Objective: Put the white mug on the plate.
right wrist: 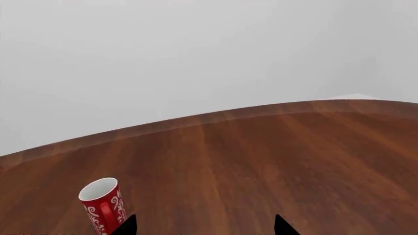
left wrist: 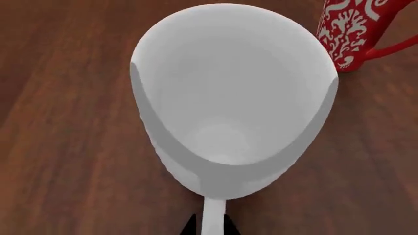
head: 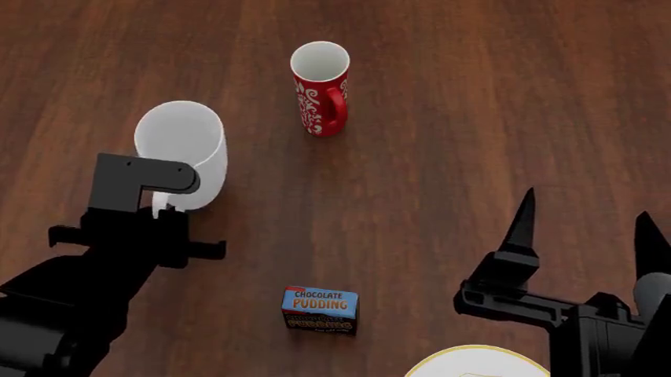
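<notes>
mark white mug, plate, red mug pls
white mug [head: 194,153]: head view, on its outer side wall.
plate [head: 477,363]: head view, on the visible sliver at the bottom edge.
red mug [head: 314,98]: head view, on its patterned side.

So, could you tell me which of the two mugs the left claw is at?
The plain white mug: the left claw is at its handle. The red mug with white swirls stands apart, farther up the table.

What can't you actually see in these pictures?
- Left gripper: the head view hides its jaws behind its own housing, so its hold on the white mug is unclear.
- Plate: cut off by the head view's bottom edge.
- Chocolate pudding box: lower print too small.
</notes>
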{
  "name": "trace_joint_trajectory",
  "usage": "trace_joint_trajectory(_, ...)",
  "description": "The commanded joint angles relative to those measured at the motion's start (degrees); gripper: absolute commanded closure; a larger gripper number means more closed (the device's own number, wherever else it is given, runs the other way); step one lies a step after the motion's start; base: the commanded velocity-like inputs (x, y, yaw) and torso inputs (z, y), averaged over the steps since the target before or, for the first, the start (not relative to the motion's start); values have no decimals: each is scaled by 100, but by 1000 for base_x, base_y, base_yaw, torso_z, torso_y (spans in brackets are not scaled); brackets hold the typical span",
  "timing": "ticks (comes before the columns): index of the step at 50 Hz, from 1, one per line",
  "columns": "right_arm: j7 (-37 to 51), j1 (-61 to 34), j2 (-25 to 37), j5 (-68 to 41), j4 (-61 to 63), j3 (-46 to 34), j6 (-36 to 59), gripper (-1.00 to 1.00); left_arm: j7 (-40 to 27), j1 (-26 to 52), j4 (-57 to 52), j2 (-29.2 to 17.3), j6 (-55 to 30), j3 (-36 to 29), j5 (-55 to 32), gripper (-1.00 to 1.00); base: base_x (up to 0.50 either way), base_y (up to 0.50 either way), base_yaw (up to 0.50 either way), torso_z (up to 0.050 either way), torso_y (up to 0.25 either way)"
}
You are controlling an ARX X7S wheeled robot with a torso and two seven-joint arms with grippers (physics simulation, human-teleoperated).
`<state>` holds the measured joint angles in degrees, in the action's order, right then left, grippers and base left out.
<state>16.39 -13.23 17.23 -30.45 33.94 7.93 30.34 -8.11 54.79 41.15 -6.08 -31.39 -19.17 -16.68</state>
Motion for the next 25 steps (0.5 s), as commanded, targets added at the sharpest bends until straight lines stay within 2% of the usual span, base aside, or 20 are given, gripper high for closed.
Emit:
trace_joint_trajectory(1, 48, 47, 37, -61, 112, 8, 39, -100, -253, -358, -1142, -202, -547, -11, -127, 100, 0, 0, 0, 0, 0)
trace_joint_trajectory(7, 84, 97, 69, -109, 214, 52, 62, -100, -339, -512, -1805, -323, -917, -23, -227, 100, 0, 0, 0, 0, 0)
trace_joint_trajectory(25, 183, 378, 149, -258, 548, 249, 66, -100, -587, -940, -5157, -687, -2920, -191, -971, 100, 0, 0, 0, 0, 0)
